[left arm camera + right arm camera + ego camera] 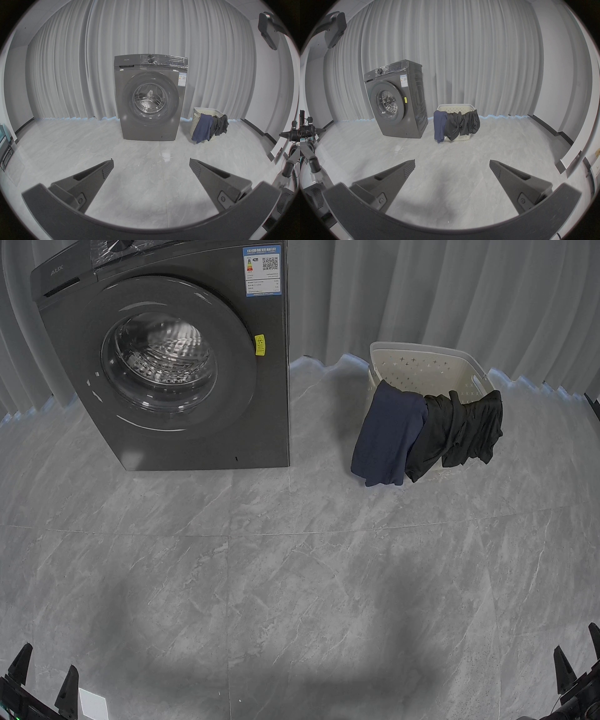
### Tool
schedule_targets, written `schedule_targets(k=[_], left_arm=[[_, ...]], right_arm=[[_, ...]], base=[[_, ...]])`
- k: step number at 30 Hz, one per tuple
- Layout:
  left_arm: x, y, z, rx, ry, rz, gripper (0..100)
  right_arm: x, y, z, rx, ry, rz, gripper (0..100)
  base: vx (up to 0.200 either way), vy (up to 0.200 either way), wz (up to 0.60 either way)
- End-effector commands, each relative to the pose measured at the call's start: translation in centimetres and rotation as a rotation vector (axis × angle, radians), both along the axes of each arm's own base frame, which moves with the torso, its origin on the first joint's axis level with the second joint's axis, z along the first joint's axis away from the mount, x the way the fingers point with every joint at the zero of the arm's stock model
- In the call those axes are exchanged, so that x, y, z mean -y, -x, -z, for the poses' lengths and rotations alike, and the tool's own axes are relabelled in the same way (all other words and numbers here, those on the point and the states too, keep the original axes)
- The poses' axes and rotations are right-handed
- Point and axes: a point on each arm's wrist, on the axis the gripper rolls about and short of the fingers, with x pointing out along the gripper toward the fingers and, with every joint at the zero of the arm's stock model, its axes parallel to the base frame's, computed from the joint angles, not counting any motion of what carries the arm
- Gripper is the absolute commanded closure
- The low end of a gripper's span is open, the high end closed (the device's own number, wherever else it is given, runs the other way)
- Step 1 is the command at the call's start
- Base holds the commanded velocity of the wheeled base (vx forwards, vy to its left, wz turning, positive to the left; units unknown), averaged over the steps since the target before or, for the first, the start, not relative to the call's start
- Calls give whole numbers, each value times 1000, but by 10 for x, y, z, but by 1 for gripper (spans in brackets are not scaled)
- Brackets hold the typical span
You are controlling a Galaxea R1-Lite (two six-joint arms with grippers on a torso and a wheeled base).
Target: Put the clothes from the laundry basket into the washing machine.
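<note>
Your left claw [49, 659] has its fingers spread wide and grips nothing. Your right claw [575, 640] is spread just as wide and is also empty. Well ahead of the left claw stands the washing machine [187, 365], with its round door facing the claws. Well ahead of the right claw, a little inward of it, sits the laundry basket [431, 362], near the machine but apart from it. A navy garment [387, 437] and a black garment [462, 424] hang side by side over the basket's rim on the side facing the claws.
</note>
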Motion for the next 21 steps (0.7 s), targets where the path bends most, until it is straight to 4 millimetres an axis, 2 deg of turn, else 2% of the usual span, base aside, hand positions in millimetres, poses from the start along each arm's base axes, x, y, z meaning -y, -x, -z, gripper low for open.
schedule_targets(k=[1, 17, 21], left_arm=[[0, 0, 5, -3, 0, -1, 0], [0, 0, 5, -4, 0, 1, 0], [0, 0, 5, -4, -1, 2, 0]], right_arm=[[0, 0, 5, 0, 1, 0, 0], [0, 0, 5, 0, -2, 1, 0], [0, 0, 5, 0, -2, 0, 0]], base=[[200, 0, 0], [200, 0, 0], [0, 0, 0]])
